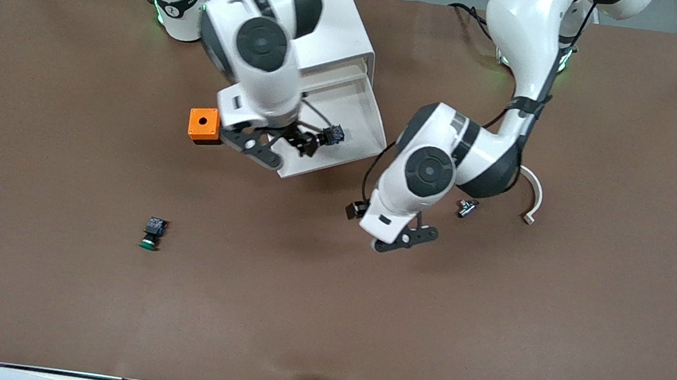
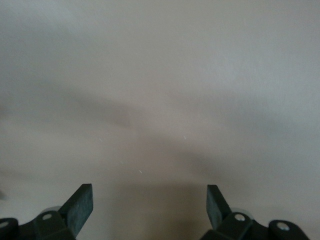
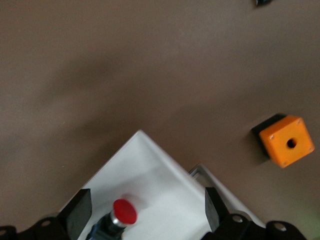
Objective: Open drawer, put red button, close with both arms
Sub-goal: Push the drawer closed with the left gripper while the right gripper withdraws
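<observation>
- Right gripper [image 1: 308,145], jaws wide apart, hangs over the open drawer [image 1: 359,111]; the red button [image 3: 124,211] lies in the drawer, apparently released.
- Left gripper [image 1: 405,238], open and empty, moves over bare table.

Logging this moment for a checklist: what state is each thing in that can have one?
drawer: pulled open from the cabinet.
red button: lying in the open drawer.
right gripper: over the drawer; open, empty.
left gripper: open, empty, over bare table.
green button: lying on the table.
orange box: on the table beside the drawer.
</observation>
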